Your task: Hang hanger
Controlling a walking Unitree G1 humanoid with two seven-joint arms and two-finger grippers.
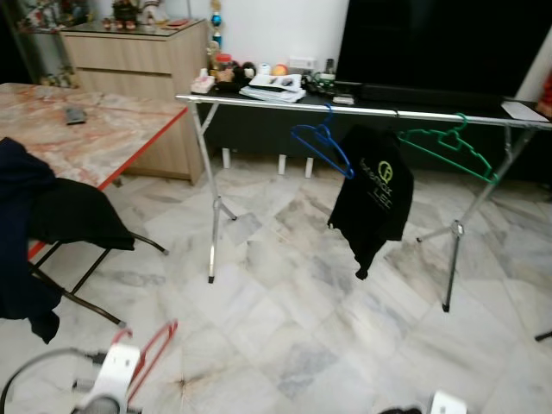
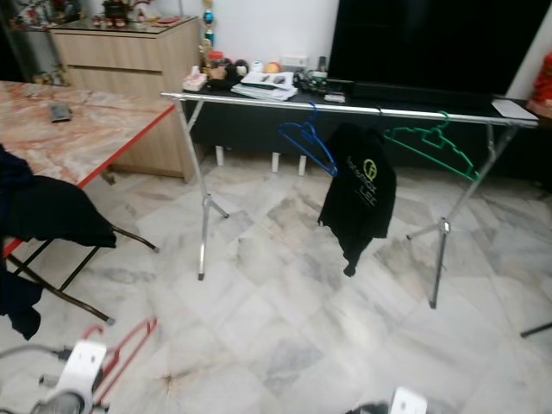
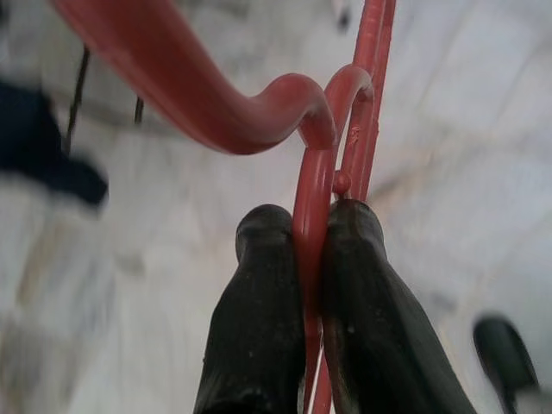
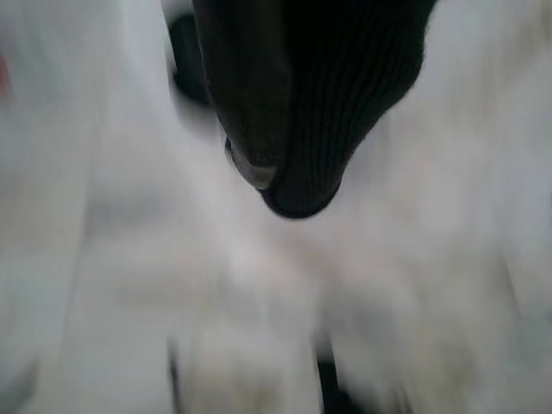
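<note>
At far left a marble-topped table (image 1: 95,129) with a red edge is standing, dark clothing (image 1: 52,216) draping over a folding chair in front of it. Low at left, the left gripper (image 3: 310,237) is clamping its two black fingers (image 3: 259,293) together on the red hanger (image 3: 319,172), gripping it near the base of the hook; the hanger (image 1: 151,354) is hanging low over the marble floor (image 1: 293,336), well apart from the rail.

A broad stretch of bare floor is lying between the robot and the clothes rack (image 1: 211,207), whose silver rail is running across the middle of the view on splayed legs. Three items are hanging on that rail, counted left to right: one blue hanger (image 1: 323,147), one black shirt (image 1: 373,194) with a pale logo, one green hanger (image 1: 448,147). Rail left of the blue hanger is standing bare.

Behind, a dark console (image 1: 345,90) is carrying papers and small clutter.

The right gripper (image 4: 293,129) is appearing dark and blurred; whether its fingers are apart or together, I cannot tell.
</note>
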